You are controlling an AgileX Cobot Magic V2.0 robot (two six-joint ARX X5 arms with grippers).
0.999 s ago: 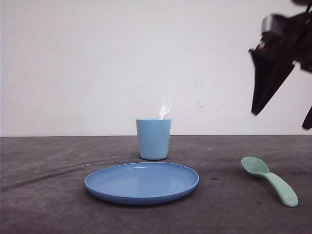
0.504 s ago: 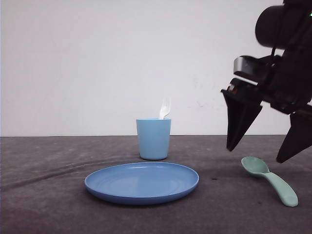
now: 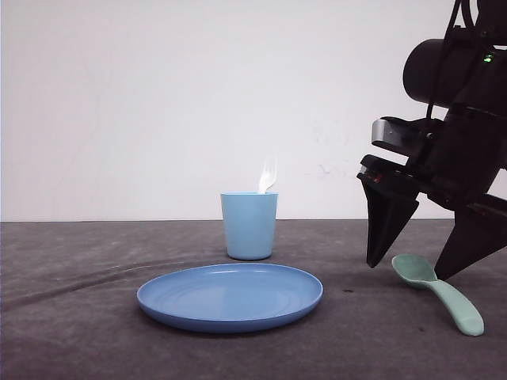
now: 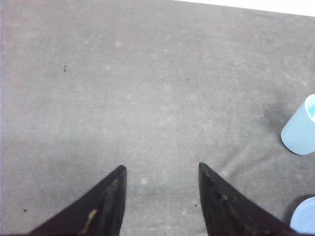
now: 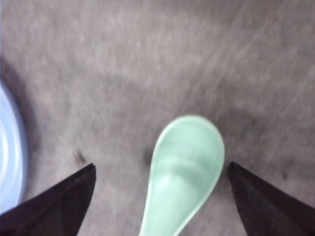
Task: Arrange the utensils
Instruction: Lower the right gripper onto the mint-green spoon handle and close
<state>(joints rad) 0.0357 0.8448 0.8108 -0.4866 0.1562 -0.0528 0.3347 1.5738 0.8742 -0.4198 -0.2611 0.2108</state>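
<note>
The mint-green spoon (image 3: 440, 291) lies flat on the grey table at the right, bowl toward the middle. My right gripper (image 3: 404, 270) hangs open just above it, one finger on each side of the bowl (image 5: 184, 162), touching nothing. The white fork (image 3: 268, 177) stands tines-up inside the light blue cup (image 3: 249, 226). My left gripper (image 4: 160, 168) is open over bare table, with nothing between its fingers.
A blue round plate (image 3: 230, 297) lies in front of the cup at the table's middle. The cup's side (image 4: 299, 130) and the plate's rim (image 4: 304, 221) show at the edge of the left wrist view. A white wall stands behind the table.
My right arm has come down from the upper right and a little left. Its open fingers now straddle the spoon's bowl. Fork, cup and plate have not moved.
</note>
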